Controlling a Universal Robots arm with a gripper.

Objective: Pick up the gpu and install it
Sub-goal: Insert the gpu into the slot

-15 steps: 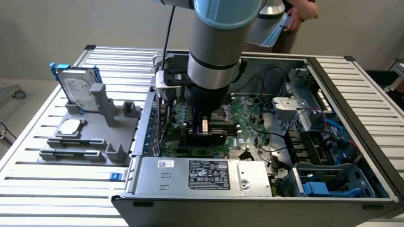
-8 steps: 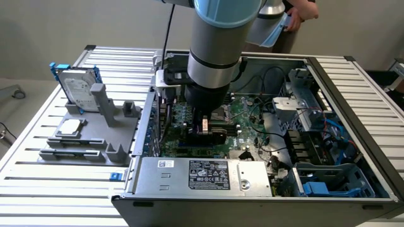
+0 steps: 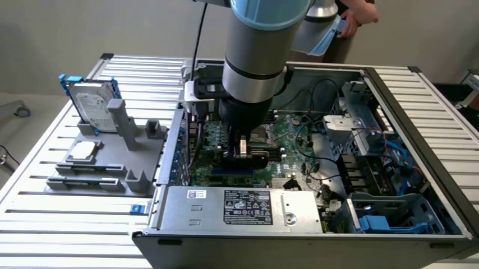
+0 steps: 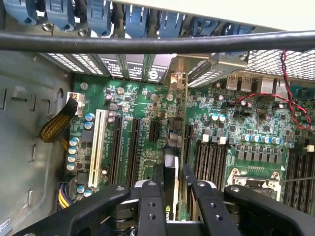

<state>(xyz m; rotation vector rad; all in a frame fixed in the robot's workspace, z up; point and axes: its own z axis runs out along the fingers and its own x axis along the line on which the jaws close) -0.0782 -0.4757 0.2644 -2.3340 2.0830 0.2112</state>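
Reaching down into the open computer case (image 3: pixel 419 112), the arm has its hand (image 3: pixel 241 150) low over the green motherboard (image 4: pixel 142 105). The hand is part closed, one finger on each side of the gpu (image 4: pixel 170 142), which it grips edge-on. The card stands upright among the long black expansion slots (image 4: pixel 133 147), and its silver bracket end points at the slotted back wall of the case. I cannot tell whether its lower edge sits in a slot. A small green mark shows on the card's shroud between the fingers (image 4: pixel 150 209), but I cannot read it.

A white sticker on the silver power supply (image 3: pixel 247 206), at the near end of the case, carries print and symbols too small to read. Inside the case there is also a blue drive cage (image 3: pixel 396 221) in the near corner on the exterior view's right.

On the table (image 3: pixel 45 224) beside the case lies a grey holder tray (image 3: pixel 112 174). It holds a hard drive (image 3: pixel 93 103) in a blue frame, standing upright with an unreadable white label. A person's hand (image 3: pixel 359 14) shows behind the arm.
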